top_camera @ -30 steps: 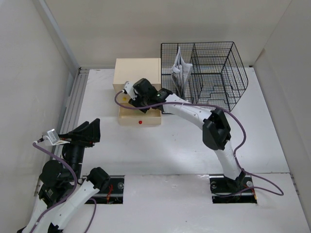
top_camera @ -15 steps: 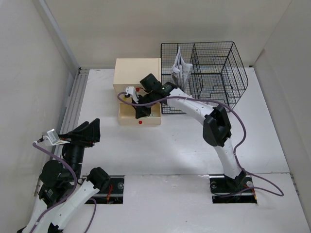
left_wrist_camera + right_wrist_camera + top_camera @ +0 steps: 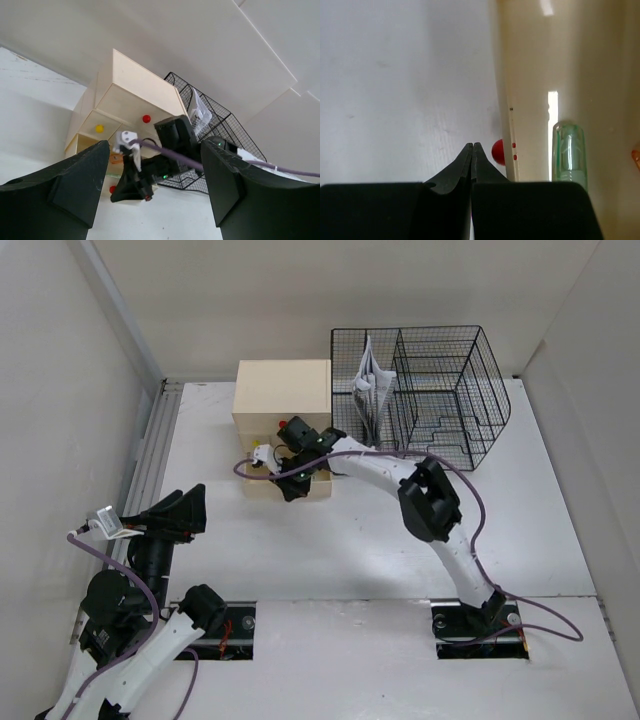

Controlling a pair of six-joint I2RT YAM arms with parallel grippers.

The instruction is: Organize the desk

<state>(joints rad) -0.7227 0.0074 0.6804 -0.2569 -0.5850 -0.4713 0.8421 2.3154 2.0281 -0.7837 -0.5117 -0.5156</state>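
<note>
The white desk (image 3: pixel 350 550) carries a beige drawer box (image 3: pixel 283 390) at the back, its bottom drawer (image 3: pixel 262 480) pulled open. My right gripper (image 3: pixel 290 488) is shut and empty, its tips (image 3: pixel 471 146) just left of the drawer's red knob (image 3: pixel 498 151), in front of the drawer face. A clear green item (image 3: pixel 569 155) lies inside the drawer. My left gripper (image 3: pixel 170 515) is open and empty, held up at the near left. In the left wrist view the left gripper (image 3: pixel 155 145) frames the drawer box (image 3: pixel 135 95) and the right gripper (image 3: pixel 132 190).
A black wire basket (image 3: pixel 440 390) stands right of the drawer box, with white papers (image 3: pixel 370 380) in its left compartment. The upper drawers have a red knob (image 3: pixel 146 118) and a yellow knob (image 3: pixel 99 128). White walls enclose the desk on the left, back and right.
My right gripper has come off the top of the open drawer, swung round, and dropped to the drawer's front face at the red knob. The left arm has not moved.
</note>
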